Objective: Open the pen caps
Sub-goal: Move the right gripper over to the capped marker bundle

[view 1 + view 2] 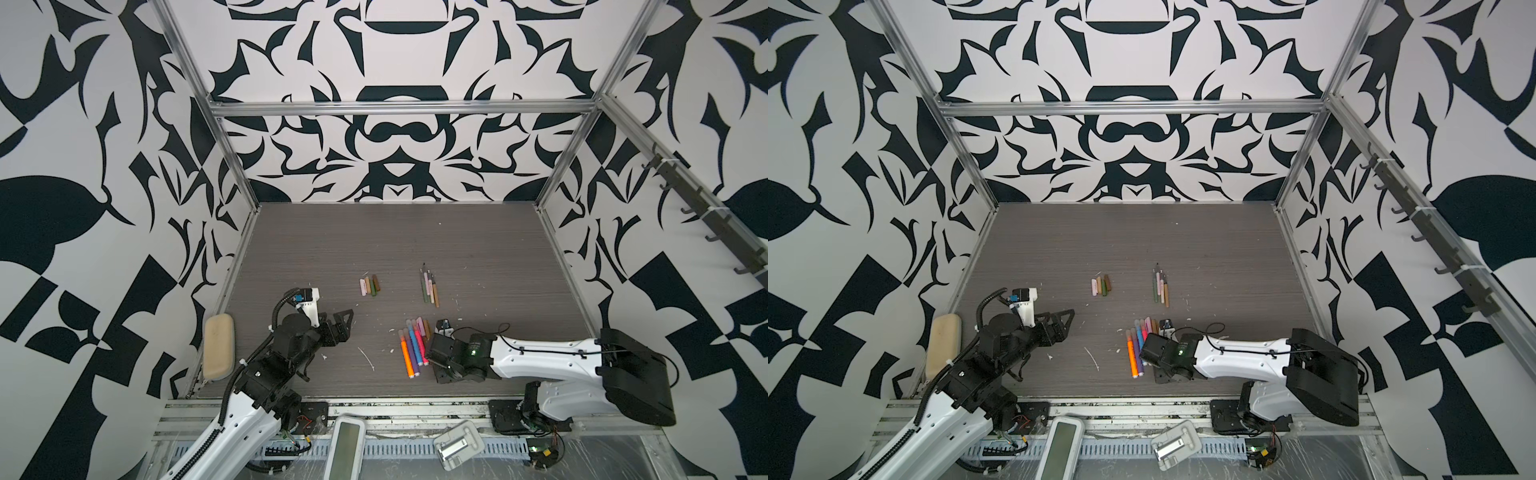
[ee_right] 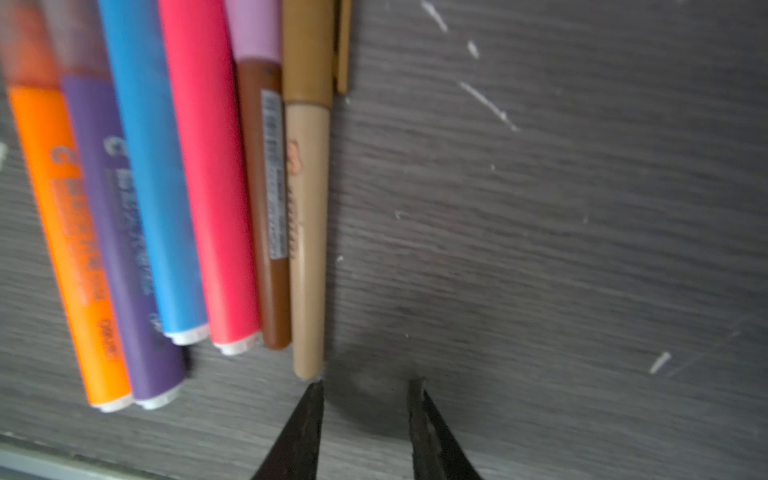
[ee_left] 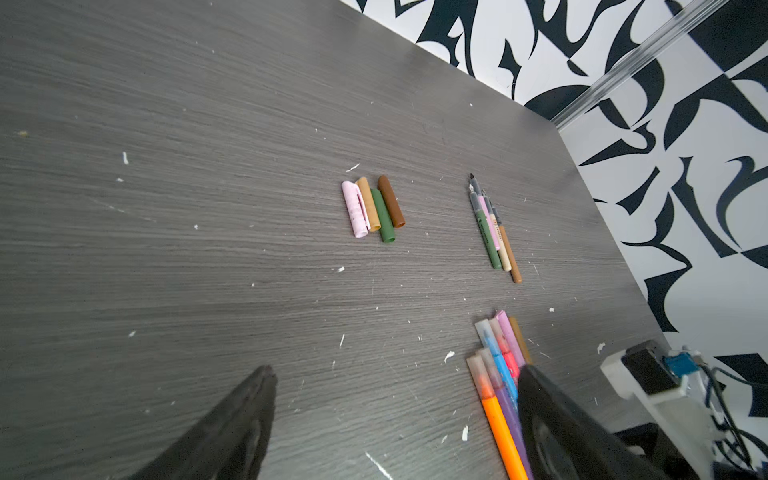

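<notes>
Several loose pen caps (image 1: 370, 285) (image 3: 374, 208), pink, tan, olive and brown, lie side by side mid-table. To their right lie several uncapped pens (image 1: 430, 286) (image 3: 492, 232) with bare tips. Nearer the front, capped pens (image 1: 411, 347) (image 2: 166, 187) lie in a row: orange, purple, blue, pink, brown and tan. My right gripper (image 2: 366, 381) (image 1: 441, 371) hangs low over the table at the row's right end. Its jaws stand narrowly apart with nothing between them, and one fingertip is just beside the tan pen's (image 2: 307, 232) rear end. My left gripper (image 3: 397, 370) (image 1: 348, 324) is wide open and empty, left of the pens.
A beige pad (image 1: 218, 351) rests on the table's left rail. A white handheld device (image 1: 348, 440) and a white clip stand (image 1: 457, 444) lie on the front frame. White flecks are scattered over the grey table (image 1: 478, 249). Patterned walls close in three sides.
</notes>
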Controlling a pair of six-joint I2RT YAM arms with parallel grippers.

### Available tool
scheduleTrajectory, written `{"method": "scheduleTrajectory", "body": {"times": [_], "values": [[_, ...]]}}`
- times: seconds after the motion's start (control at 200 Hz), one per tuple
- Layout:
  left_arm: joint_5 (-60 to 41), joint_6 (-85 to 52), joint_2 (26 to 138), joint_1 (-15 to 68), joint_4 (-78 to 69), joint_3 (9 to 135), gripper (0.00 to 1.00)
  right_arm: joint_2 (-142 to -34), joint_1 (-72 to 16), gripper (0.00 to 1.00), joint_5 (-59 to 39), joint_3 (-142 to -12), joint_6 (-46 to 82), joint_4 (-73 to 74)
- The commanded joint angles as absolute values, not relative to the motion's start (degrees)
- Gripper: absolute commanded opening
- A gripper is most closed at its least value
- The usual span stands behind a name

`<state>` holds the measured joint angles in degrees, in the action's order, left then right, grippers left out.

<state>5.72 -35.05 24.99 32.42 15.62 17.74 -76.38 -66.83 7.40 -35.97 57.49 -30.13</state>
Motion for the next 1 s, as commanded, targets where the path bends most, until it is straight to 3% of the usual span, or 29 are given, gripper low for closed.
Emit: {"method": "scheduleTrajectory", "body": {"times": [0.0, 0.62, 0.995], "values": [[4.81, -34.72, 25.66, 32.52, 15.05, 18.04, 0.91, -75.59, -67.04, 0.35, 10.16, -38.36, 59.09, -29.39], [4.55, -34.72, 25.28, 32.52, 15.02, 17.73, 0.89, -80.24, -62.55, 0.28, 11.64, -40.74, 57.30, -30.89], [4.48, -34.72, 25.20, 32.52, 15.04, 17.71, 0.89, -79.89, -61.35, 0.29, 13.14, -41.34, 58.22, -32.58]]}}
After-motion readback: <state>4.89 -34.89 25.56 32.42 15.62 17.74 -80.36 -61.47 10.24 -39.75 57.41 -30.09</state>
